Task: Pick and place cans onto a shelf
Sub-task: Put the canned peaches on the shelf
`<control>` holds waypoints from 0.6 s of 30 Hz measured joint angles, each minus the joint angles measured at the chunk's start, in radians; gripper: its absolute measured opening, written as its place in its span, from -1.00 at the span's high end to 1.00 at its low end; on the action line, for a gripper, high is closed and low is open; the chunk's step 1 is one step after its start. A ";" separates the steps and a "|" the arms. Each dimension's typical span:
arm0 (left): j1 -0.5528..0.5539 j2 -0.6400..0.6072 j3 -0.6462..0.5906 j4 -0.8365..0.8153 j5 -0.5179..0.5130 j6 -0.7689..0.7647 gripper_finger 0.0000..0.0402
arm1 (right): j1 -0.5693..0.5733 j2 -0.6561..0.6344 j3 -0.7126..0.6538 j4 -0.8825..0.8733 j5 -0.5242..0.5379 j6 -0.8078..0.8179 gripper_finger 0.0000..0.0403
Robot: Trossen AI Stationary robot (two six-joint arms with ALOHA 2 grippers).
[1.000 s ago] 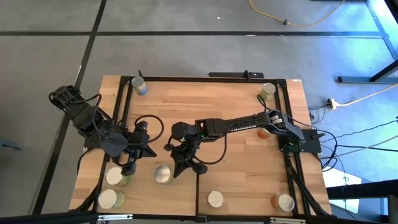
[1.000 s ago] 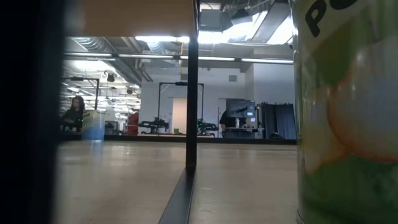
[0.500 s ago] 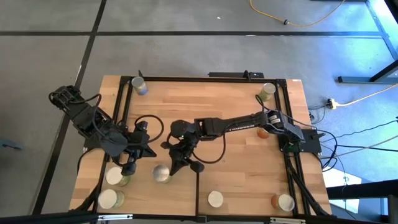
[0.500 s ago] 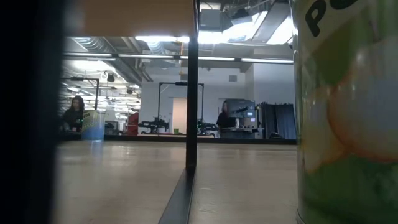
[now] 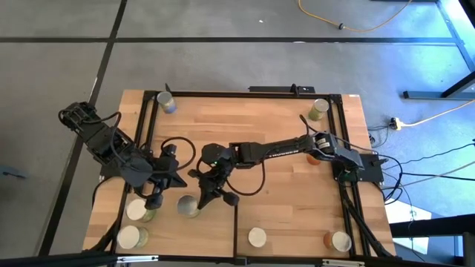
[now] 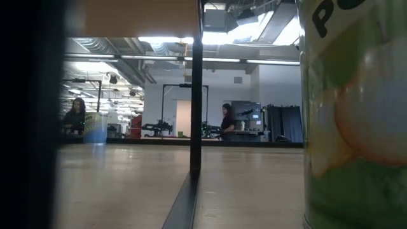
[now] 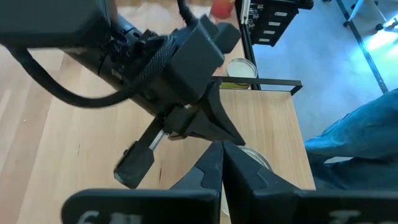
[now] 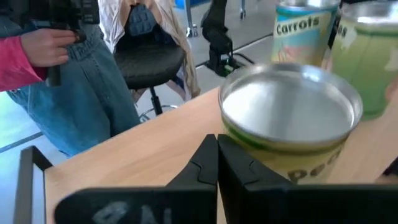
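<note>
1. A grey floor (image 5: 223, 67), crossed by dark seams, is seen around the bench (image 5: 260, 126).
2. A yellow cable (image 5: 349, 26) is laid on the floor beyond the bench's far edge.
3. Ceiling strip lights (image 6: 191, 60) are seen above the bench.
4. A black chair (image 8: 149, 62) is seen beside the bench, next to a person in jeans (image 8: 81, 106).

cans (image 5: 188, 207): eight, upright, pale tops, scattered near table edges
shelf (image 5: 289, 215): pale wood panel, dark divider (image 5: 235, 233)
</note>
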 joint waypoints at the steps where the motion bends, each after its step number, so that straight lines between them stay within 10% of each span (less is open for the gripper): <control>1: 0.000 0.000 0.000 0.000 0.000 0.000 1.00 | 0.000 0.001 0.000 0.003 0.001 0.002 1.00; 18: 0.000 0.000 0.000 0.000 0.000 0.000 1.00 | -0.013 0.013 0.084 -0.171 -0.008 0.015 1.00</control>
